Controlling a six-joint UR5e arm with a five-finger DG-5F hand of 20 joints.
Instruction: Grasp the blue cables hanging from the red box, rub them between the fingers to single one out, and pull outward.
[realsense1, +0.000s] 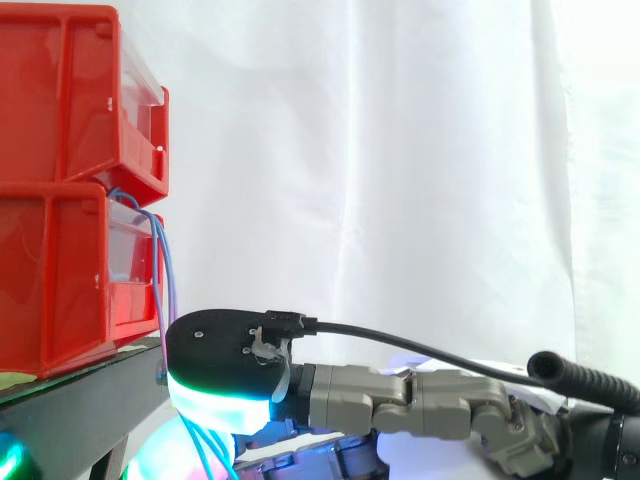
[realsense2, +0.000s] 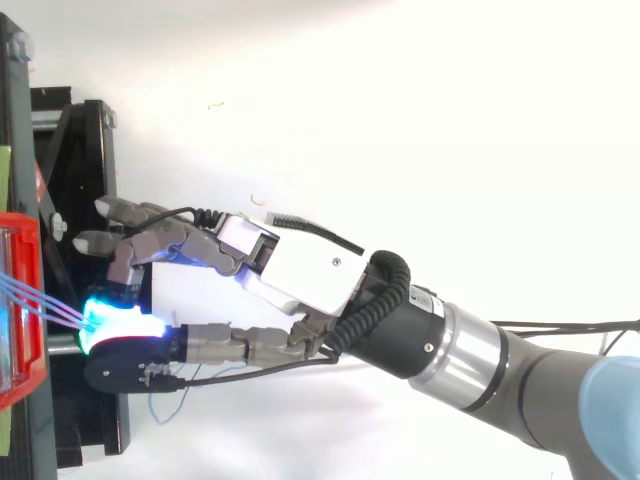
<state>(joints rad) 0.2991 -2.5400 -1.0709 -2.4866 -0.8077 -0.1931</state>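
Several cables (realsense1: 163, 280) hang from the lower red box (realsense1: 60, 290). Just beside the box, the robot hand (realsense2: 300, 270) seems to pinch them. Grabbing looks done; rubbing and pulling are left.

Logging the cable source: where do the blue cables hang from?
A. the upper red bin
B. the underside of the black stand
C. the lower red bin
C: in the side view the blue cables loop out over the front of the lower red bin, below the upper red bin, and drop to the hand.
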